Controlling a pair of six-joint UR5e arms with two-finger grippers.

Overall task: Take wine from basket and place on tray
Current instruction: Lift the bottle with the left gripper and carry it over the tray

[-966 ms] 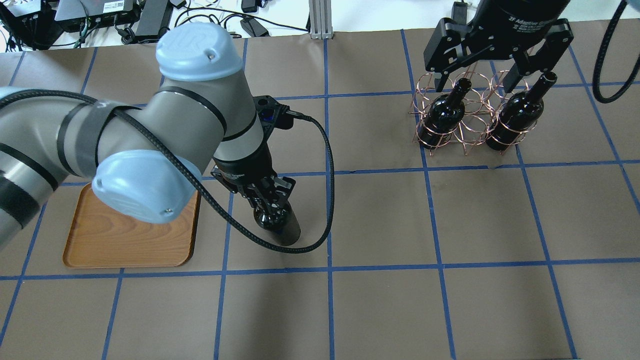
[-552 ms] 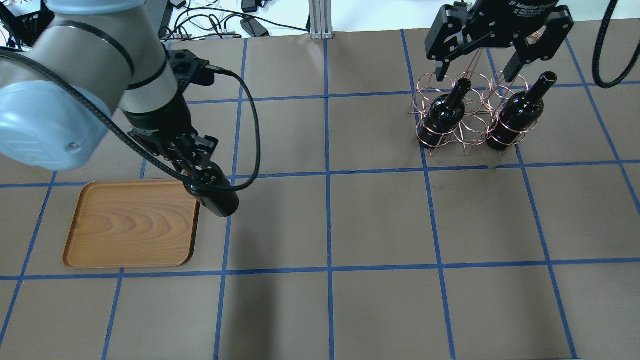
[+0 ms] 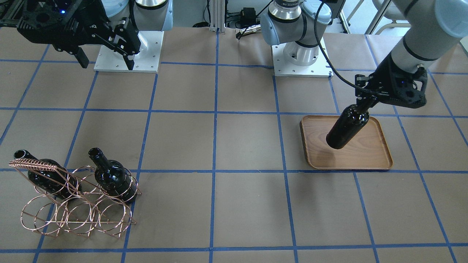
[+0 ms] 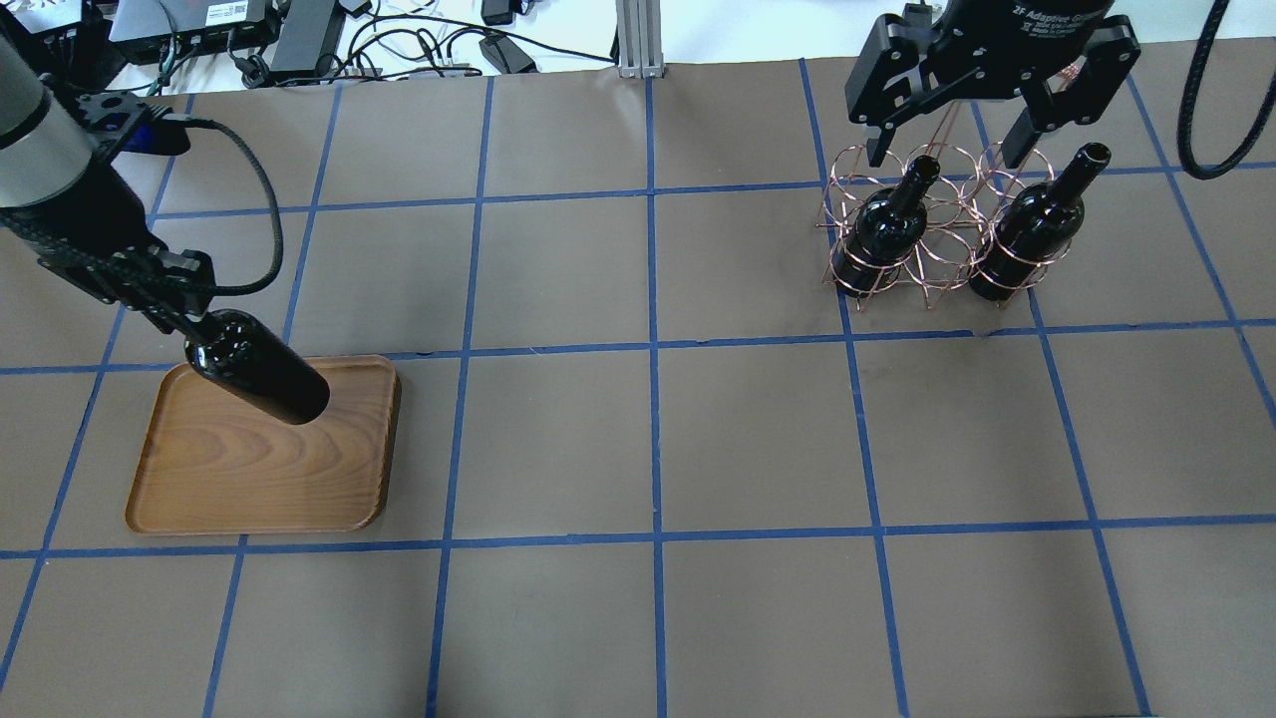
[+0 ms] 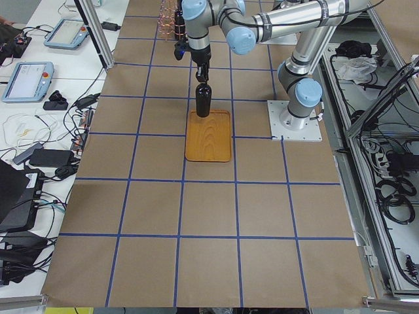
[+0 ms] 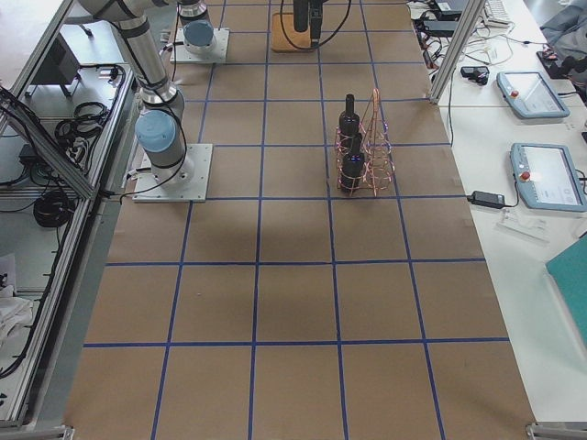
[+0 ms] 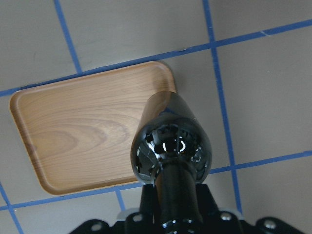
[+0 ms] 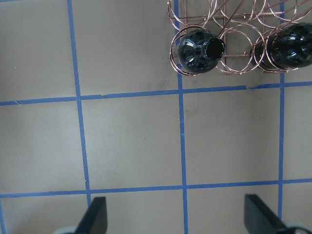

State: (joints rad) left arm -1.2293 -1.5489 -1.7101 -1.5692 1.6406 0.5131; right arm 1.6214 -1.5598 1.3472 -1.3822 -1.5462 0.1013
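My left gripper (image 4: 181,321) is shut on the neck of a near-black wine bottle (image 4: 261,382). It holds the bottle upright over the far right part of the brown wooden tray (image 4: 229,479). The same bottle (image 3: 347,126) and tray (image 3: 365,160) show in the front view, and the bottle (image 7: 170,146) hangs over the tray's corner (image 7: 78,136) in the left wrist view. I cannot tell if its base touches the tray. My right gripper (image 4: 945,150) is open and empty, high above the copper wire basket (image 4: 937,254). The basket holds two more bottles (image 4: 882,234) (image 4: 1027,239).
The basket (image 3: 73,212) has a twisted-wire handle (image 3: 33,165) and several empty loops. Brown paper with blue tape lines covers the table (image 4: 658,449). Cables and electronics (image 4: 299,30) lie beyond the far edge. The arm bases (image 3: 301,54) stand at the robot's side.
My left arm has carried the bottle leftward, from the open table right of the tray to over the tray. My right gripper stays open above the basket.
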